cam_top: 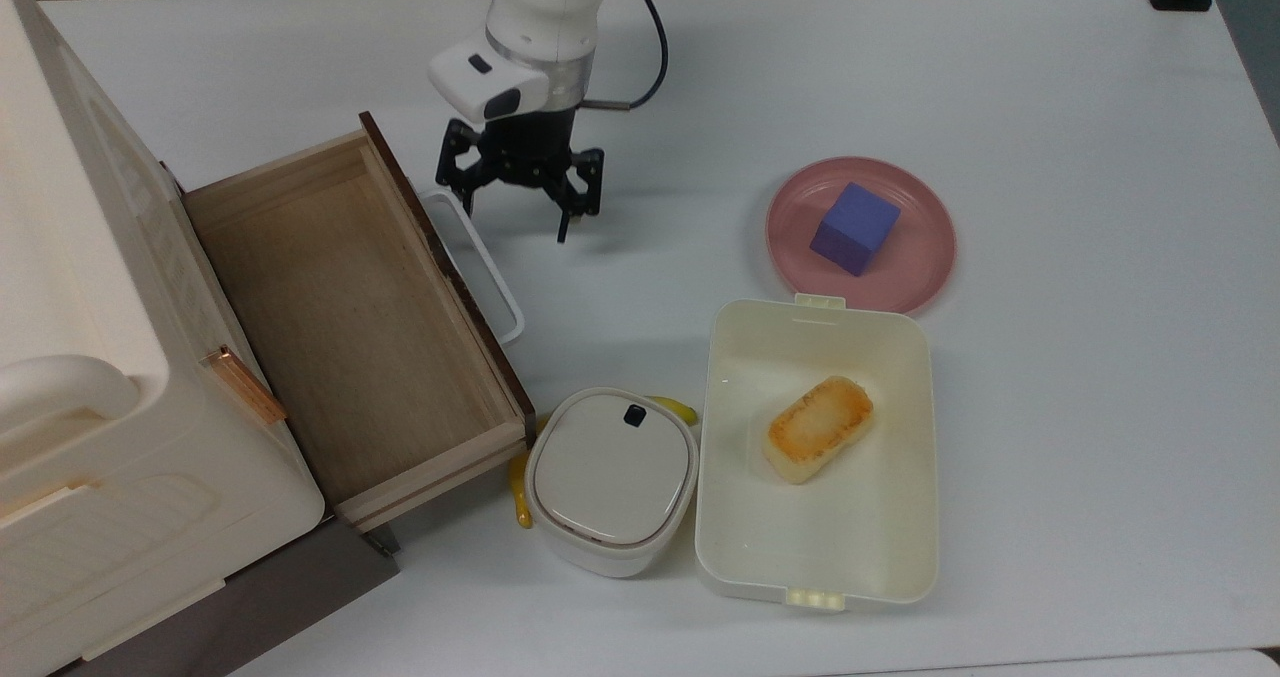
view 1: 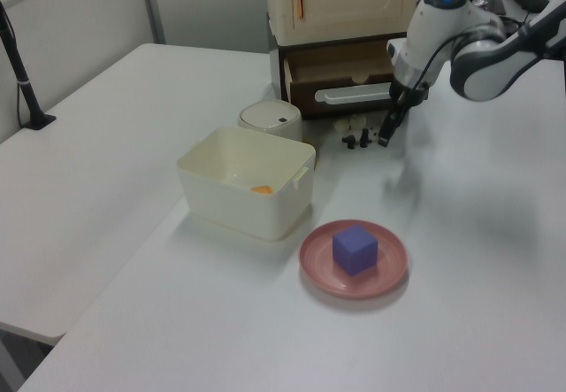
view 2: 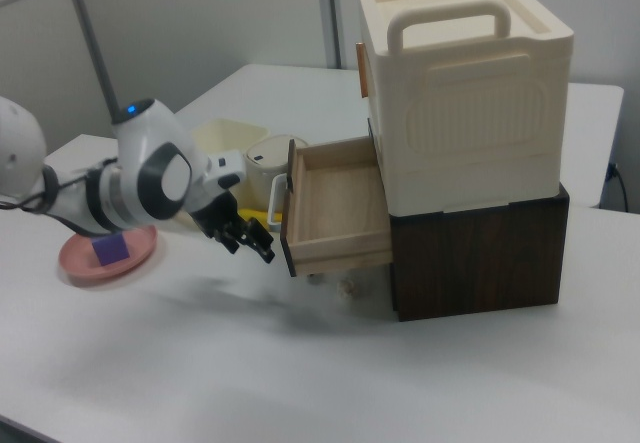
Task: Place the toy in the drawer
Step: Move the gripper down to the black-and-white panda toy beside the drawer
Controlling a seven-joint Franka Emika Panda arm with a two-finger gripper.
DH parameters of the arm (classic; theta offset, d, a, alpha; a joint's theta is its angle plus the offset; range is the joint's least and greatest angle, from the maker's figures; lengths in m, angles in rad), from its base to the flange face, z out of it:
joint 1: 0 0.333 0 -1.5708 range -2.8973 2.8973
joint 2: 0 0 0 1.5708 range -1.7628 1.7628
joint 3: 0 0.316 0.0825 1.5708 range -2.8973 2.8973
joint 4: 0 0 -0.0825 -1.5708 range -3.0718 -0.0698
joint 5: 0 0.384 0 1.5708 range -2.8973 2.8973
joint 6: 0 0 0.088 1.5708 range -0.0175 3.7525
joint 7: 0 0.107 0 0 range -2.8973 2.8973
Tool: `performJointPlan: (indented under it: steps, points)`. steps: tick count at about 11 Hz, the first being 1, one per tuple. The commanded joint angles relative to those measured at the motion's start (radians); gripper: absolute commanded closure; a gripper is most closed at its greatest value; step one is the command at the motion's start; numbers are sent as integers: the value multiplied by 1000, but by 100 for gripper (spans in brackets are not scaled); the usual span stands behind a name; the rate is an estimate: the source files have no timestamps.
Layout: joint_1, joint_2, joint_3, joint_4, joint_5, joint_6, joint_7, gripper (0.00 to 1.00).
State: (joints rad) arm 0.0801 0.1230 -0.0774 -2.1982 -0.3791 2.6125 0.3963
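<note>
Drawer (cam_top: 340, 327) open and empty. Panda toy (view 1: 363, 133) on the table underneath the open drawer. Gripper (cam_top: 518, 212) spread, empty, near the handle; grasp and placing remain.

Purple cube (cam_top: 853, 228), pink plate (cam_top: 925, 257), light-wood drawer (cam_top: 340, 327), white handle (cam_top: 487, 269)

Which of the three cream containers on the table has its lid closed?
The small rounded-square pot beside the drawer. The rectangular box stands open, holding a toasted block.
</note>
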Motion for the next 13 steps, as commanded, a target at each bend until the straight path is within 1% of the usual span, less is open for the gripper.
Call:
performJointPlan:
  steps: [1,2,3,4,6,8,9,11,12,13]
  points:
    - [-25,108,-4,15,-157,161,224,0]
    - [-28,131,-2,26,-205,188,293,0]
    - [-39,148,-4,37,-245,204,324,0]
    - [-49,159,-2,46,-273,207,328,0]
    - [-78,176,-7,67,-296,234,328,0]
    - [-89,204,-31,93,-378,245,328,0]
    - [-92,222,-35,116,-392,245,328,0]
    - [-98,263,-36,150,-394,245,326,0]
    - [-99,274,-36,162,-394,245,328,2]
    - [-97,283,-36,178,-394,244,326,14]
